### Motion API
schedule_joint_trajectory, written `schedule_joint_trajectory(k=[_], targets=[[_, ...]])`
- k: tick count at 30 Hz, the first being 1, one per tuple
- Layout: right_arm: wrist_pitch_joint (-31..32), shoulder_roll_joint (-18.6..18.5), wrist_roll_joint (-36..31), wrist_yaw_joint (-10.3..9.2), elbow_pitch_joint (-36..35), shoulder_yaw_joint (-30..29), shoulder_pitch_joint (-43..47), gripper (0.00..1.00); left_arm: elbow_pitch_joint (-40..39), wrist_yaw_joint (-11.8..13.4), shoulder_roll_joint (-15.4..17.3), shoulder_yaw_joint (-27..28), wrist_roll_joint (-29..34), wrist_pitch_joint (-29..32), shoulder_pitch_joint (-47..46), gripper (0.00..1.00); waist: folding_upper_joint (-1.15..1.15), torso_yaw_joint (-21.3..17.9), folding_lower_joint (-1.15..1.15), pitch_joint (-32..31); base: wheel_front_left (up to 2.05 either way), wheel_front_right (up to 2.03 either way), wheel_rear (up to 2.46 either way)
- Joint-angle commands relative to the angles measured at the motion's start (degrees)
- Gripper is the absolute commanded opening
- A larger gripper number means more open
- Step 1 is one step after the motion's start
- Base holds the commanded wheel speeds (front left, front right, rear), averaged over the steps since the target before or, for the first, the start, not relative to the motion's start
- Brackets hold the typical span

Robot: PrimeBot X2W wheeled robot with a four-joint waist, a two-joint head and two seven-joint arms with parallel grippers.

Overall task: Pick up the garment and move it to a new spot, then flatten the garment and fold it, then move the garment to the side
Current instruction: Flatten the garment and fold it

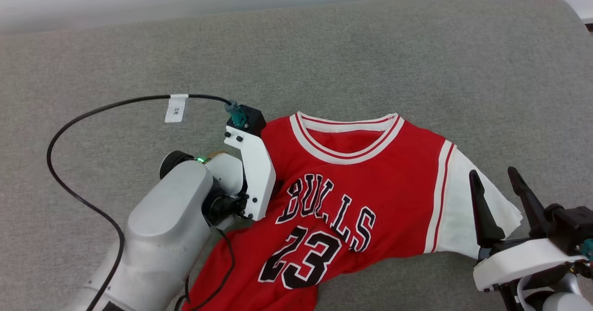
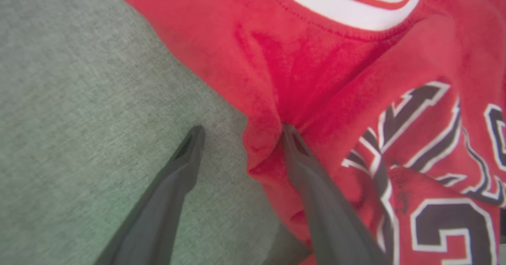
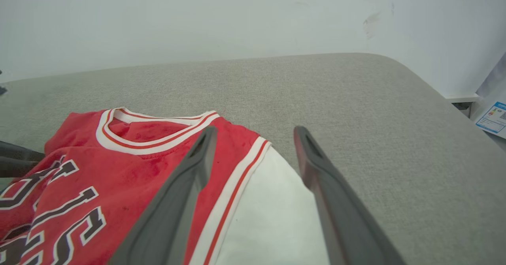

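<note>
The garment (image 1: pixel 366 176), a red jersey with white sleeves, striped trim, black-and-white lettering and the number 23, lies face up on the grey cushioned surface (image 1: pixel 324 47), its lower part rumpled. My left gripper (image 2: pixel 242 128) is open at the shirt's left shoulder edge: one finger rests on bare grey fabric, the other presses into a fold of the garment (image 2: pixel 316 59). From the head camera, the left wrist housing (image 1: pixel 252 172) hides those fingers. My right gripper (image 1: pixel 494 174) stands open over the white right sleeve (image 3: pixel 269 213), holding nothing.
A black cable (image 1: pixel 92 111) with a white tag (image 1: pixel 176 108) loops over the surface left of my left arm. A pale wall runs behind the surface. The cushion's rounded far right corner (image 3: pixel 395 59) drops off beside a blue-and-white label (image 3: pixel 492 117).
</note>
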Motion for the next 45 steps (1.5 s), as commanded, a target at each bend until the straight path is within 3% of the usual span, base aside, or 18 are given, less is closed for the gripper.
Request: schedule_joint_trajectory(k=[1,2,3,4,5,10,15,18,25,31,32,33,34,41,45], targets=[[-0.38,0.1,0.26,-0.04,0.3,0.09,-0.5,1.0,2.52,-0.16,-0.28,-1.53,-0.41,2.29,2.7,1.0,0.0,-0.28,0.0,0.21,0.0,0.0,0.0],[-0.52,0.09,0.32,-0.04,0.64,0.18,-0.67,1.0,3.59,-0.26,-0.43,-1.96,-0.95,4.03,3.09,0.58,0.0,-0.4,0.0,0.23,0.0,0.0,0.0],[-0.71,0.09,0.42,-0.04,0.9,0.29,-0.9,1.0,4.5,-0.29,-0.47,-2.38,-1.17,5.36,3.21,0.38,0.0,-0.52,0.0,0.22,0.0,0.0,0.0],[-0.8,0.1,0.52,-0.04,1.13,0.41,-1.11,1.0,5.02,-0.39,-0.48,-2.59,-1.29,5.78,3.22,0.07,0.0,-0.65,0.0,0.14,0.0,0.0,0.0],[-0.83,0.09,0.59,-0.04,1.39,0.47,-1.22,1.0,5.26,-0.45,-0.51,-2.65,-1.28,5.42,3.05,0.0,0.0,-0.76,0.0,0.02,0.0,0.0,0.0],[-0.99,0.09,0.53,-0.04,2.49,-0.08,-0.8,1.0,3.44,2.21,-0.18,-1.96,3.98,-7.22,-0.83,0.0,0.0,-0.61,0.0,-1.56,0.0,0.0,0.0],[-0.21,0.09,0.07,-0.04,2.58,-0.76,0.25,1.0,0.97,4.33,-1.82,-4.44,10.13,-18.37,-3.01,0.0,0.0,0.21,0.0,-4.39,0.0,0.0,0.0],[0.33,0.09,-0.74,-0.04,1.97,-0.97,1.08,1.0,-1.14,4.17,-3.6,-7.28,13.16,-22.68,-1.82,0.0,0.0,0.68,0.0,-6.31,0.0,0.0,0.0],[1.69,0.09,-1.55,-0.04,0.15,-1.48,2.85,1.0,-5.96,1.29,-7.49,-15.88,14.55,-24.04,6.53,0.0,0.0,1.52,0.0,-8.9,0.0,0.0,0.0],[2.41,0.09,-1.08,-0.04,-0.84,-1.47,3.78,1.0,-7.61,-0.2,-7.86,-20.83,11.76,-21.55,13.43,0.0,0.0,1.99,0.0,-9.62,0.0,0.0,0.0],[2.51,0.09,-1.05,-0.04,-0.85,-1.48,3.96,1.0,-7.82,-0.27,-7.74,-21.08,11.32,-21.53,14.02,0.04,0.0,2.09,0.0,-9.77,0.0,0.0,0.0],[2.57,0.09,-1.09,-0.04,-0.88,-1.54,4.15,1.0,-8.11,-0.41,-7.57,-21.23,11.02,-21.8,14.29,0.42,0.0,2.18,0.0,-9.97,0.0,0.0,0.0],[2.67,0.09,-1.15,-0.04,-0.93,-1.65,4.33,1.0,-8.53,-0.48,-7.37,-21.28,11.0,-22.33,14.48,0.99,0.0,2.3,0.0,-10.21,0.0,0.0,0.0],[3.52,0.09,-1.51,-0.04,-1.58,-1.88,5.74,1.0,-14.92,0.99,-5.25,-18.8,11.06,-28.86,15.09,1.0,0.0,2.61,0.0,-12.6,0.0,0.0,0.0],[3.72,0.09,-1.18,-0.04,-2.13,-1.97,6.11,1.0,-18.42,1.81,-3.43,-16.83,10.15,-28.16,13.4,1.0,0.0,2.55,0.0,-12.94,0.0,0.0,0.0]])
